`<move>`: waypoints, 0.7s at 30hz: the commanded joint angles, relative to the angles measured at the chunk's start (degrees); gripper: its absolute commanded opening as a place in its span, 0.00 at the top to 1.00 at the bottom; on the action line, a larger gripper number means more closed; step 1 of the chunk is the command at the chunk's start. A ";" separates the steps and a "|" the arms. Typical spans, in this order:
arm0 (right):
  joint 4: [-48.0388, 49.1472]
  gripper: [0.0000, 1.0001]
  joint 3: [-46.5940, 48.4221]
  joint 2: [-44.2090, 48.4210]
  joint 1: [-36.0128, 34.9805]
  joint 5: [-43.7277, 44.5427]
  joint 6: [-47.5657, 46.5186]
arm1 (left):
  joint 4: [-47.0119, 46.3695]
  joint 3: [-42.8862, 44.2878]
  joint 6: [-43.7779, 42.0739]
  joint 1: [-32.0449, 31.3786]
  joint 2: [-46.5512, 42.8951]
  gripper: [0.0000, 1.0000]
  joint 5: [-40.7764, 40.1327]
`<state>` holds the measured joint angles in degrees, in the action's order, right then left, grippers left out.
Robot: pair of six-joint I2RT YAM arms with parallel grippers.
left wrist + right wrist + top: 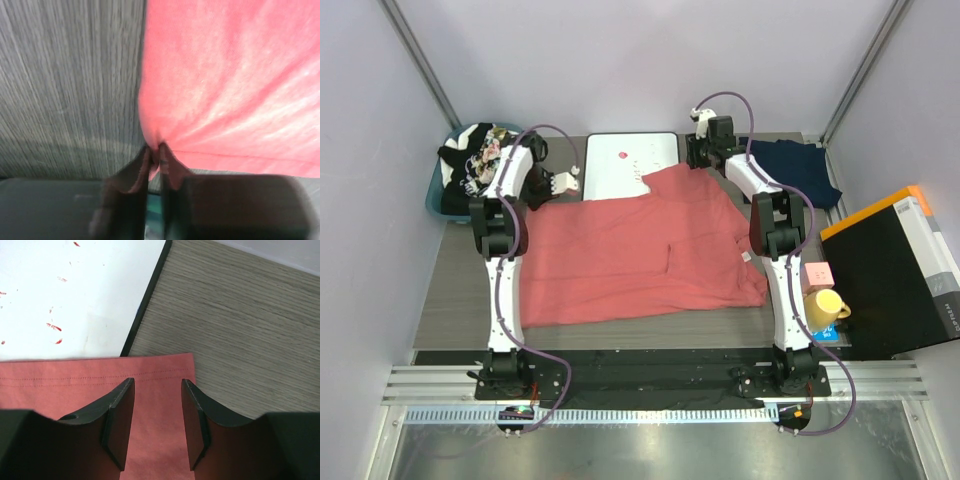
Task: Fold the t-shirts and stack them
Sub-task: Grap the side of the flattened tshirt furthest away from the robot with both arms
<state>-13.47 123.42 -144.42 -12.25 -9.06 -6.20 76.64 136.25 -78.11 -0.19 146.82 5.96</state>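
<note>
A salmon t-shirt (640,250) lies spread flat across the middle of the table. My left gripper (568,183) is at its far left corner; in the left wrist view the gripper (156,151) is shut on a pinched fold of the salmon t-shirt (230,85). At the shirt's far right corner my right gripper (696,156) stands open. In the right wrist view its fingers (121,415) straddle the hemmed corner of the salmon t-shirt (155,405) without closing on it. A dark navy t-shirt (798,170) lies crumpled at the back right.
A blue basket (438,195) at the back left holds black and floral-printed shirts (480,160). A white board with a black rim (625,160) lies behind the salmon shirt. A black and orange box (895,270), a yellow mug (825,306) and a pink block (818,273) stand at the right.
</note>
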 commanded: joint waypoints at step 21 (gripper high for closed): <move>5.39 0.53 6.66 -5.88 1.97 0.54 9.89 | -3.87 -14.25 7.35 -4.30 -10.59 1.00 1.78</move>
<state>-9.45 128.01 -150.41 -10.09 -5.56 1.91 71.96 122.98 -72.25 -4.05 139.41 5.19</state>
